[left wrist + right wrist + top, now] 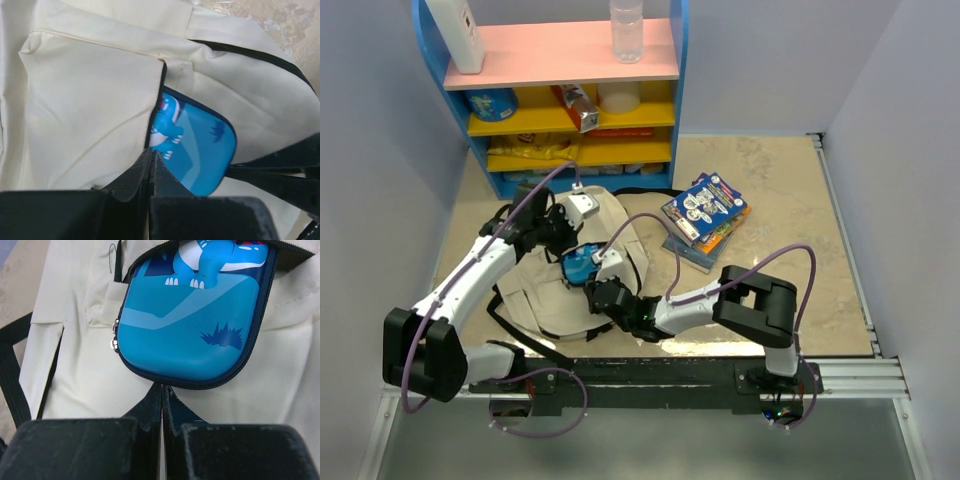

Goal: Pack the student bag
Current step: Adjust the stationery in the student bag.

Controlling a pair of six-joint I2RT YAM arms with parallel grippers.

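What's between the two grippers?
The blue pencil case, partly tucked into the student bag's opening, lies between left gripper and right gripper. Top view shows it.

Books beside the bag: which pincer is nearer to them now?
Right. The right pincer sits over the student bag on the side facing the books; the left pincer is farther left, across the blue pencil case.
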